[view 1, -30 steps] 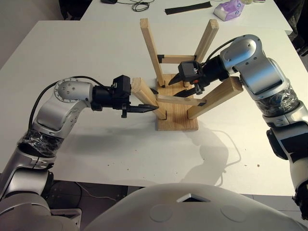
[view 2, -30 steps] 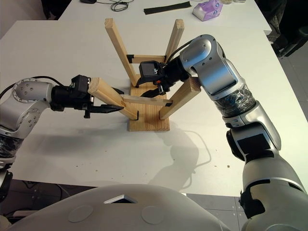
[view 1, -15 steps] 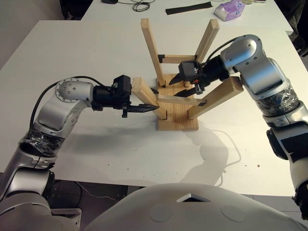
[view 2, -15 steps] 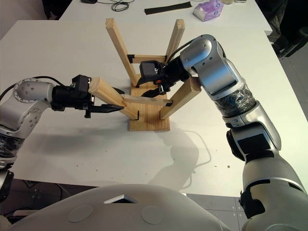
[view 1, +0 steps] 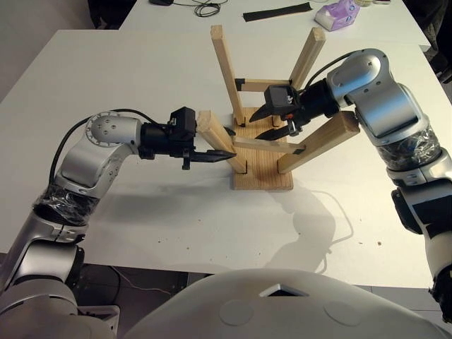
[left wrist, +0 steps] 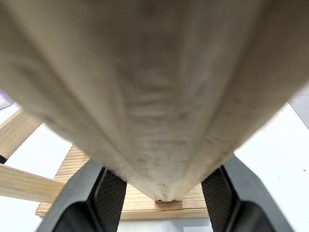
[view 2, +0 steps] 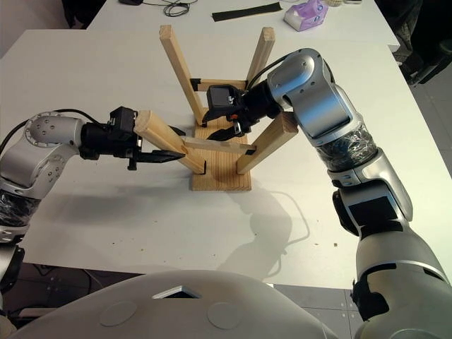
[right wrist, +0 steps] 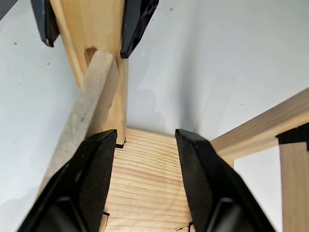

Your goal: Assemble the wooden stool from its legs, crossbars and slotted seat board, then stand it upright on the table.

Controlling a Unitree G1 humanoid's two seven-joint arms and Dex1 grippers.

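Your left gripper (view 1: 227,144), pinching the near-left leg (view 1: 210,127), has dragged the upturned stool (view 1: 265,147) slightly toward 3 o'clock. The right gripper (view 1: 256,126), fingers spread and holding nothing, has held steady over the seat board (view 1: 263,180). I'd judge the joints are holding, since the frame moves as one. The stool sits mid-table at 12 o'clock with its legs up. The board's long axis runs 12 to 6, and the held leg leans toward 10.

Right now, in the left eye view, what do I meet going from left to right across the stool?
Left gripper clamped on the near-left leg → open right gripper → tilted near-right leg.
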